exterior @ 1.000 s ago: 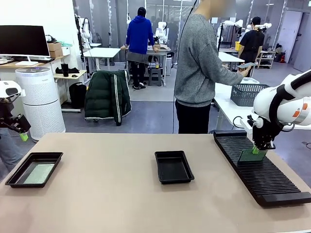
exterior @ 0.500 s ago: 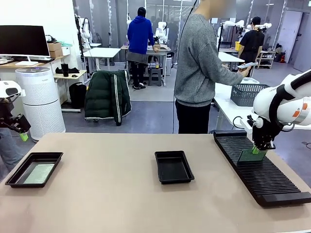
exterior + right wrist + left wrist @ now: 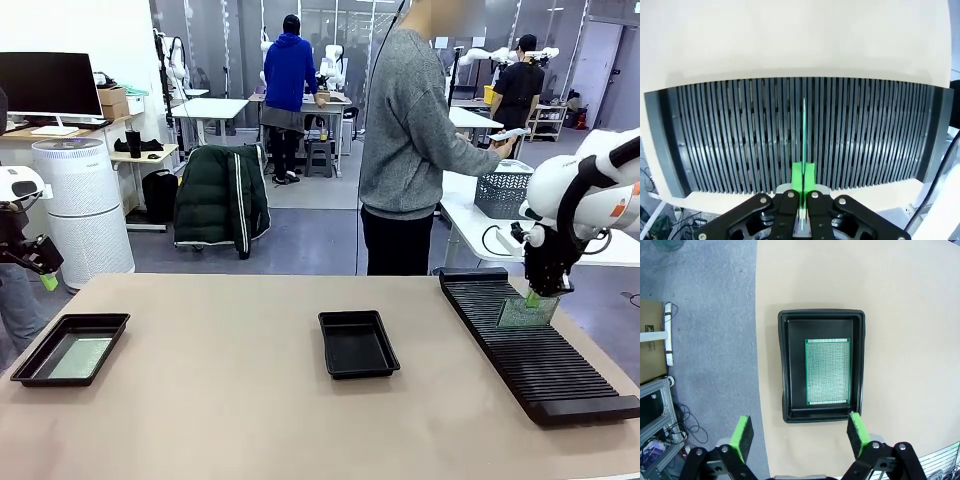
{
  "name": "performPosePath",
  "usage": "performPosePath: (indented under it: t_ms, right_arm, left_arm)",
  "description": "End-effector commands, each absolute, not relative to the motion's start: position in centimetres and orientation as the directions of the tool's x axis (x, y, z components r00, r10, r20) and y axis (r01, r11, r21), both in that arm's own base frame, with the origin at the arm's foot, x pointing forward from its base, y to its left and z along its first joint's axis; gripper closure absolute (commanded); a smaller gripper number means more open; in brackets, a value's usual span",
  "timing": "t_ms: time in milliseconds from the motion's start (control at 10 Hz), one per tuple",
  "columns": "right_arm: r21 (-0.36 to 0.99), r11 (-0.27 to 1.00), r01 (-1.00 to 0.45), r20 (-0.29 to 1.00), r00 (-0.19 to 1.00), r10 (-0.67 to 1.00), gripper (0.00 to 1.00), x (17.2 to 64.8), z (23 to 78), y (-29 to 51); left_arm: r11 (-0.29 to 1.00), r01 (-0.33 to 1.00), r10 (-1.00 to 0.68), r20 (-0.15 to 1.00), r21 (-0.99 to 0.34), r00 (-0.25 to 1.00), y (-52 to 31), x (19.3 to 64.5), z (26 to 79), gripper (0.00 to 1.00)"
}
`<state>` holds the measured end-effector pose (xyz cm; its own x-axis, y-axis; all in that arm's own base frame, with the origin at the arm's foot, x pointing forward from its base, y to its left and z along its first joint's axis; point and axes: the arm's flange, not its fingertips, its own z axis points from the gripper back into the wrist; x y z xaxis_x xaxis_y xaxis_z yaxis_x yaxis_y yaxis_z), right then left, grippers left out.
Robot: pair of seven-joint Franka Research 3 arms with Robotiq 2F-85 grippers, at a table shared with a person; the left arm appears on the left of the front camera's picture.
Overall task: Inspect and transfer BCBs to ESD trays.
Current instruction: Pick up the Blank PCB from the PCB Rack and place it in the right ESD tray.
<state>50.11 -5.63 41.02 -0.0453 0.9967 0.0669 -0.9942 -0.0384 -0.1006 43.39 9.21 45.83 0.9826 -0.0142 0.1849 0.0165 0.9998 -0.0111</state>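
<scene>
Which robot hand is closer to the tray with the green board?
Left. The left gripper hangs above one end of the shallow black plastic tray; the right gripper is far off over the black slotted rack.

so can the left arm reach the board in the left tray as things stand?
Probably yes: the left gripper hangs open above the tray, with nothing over the board.

Broad bare stretch of table (image 3: 220,400) between the left tray (image 3: 22,368) and the middle tray (image 3: 330,322), easy passage there; slotted rack (image 3: 560,380) fills the right side; right gripper (image 3: 533,298), clamped on an upright board (image 3: 527,315), stands over its far half; person (image 3: 410,140) blocks the far edge; left gripper (image 3: 799,424), jaws wide, hangs above the left tray, open air beneath.
</scene>
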Motion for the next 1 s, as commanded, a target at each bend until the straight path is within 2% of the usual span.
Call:
performPosePath:
  t_ms: [0, 400, 900]
  right_arm:
    - [-0.076, -0.02, -0.997, 0.036, -0.022, 0.999, 0.98, 50.3, 43.5, -5.6]
    - [-0.054, 0.03, -0.998, 0.017, 0.029, 0.999, 0.98, 48.8, 48.6, -5.2]
    - [-0.077, 0.081, -0.994, 0.059, 0.077, 0.995, 0.98, 45.7, 56.0, -5.4]
  left_arm:
    - [1.0, 0.013, -0.012, 0.197, -0.008, 0.98, 9.3, 43.3, 45.5, 0.0]
    - [1.0, 0.013, -0.012, 0.197, -0.008, 0.98, 9.3, 43.3, 45.5, 0.0]
    - [1.0, 0.013, -0.012, 0.197, -0.008, 0.98, 9.3, 43.3, 45.5, 0.0]
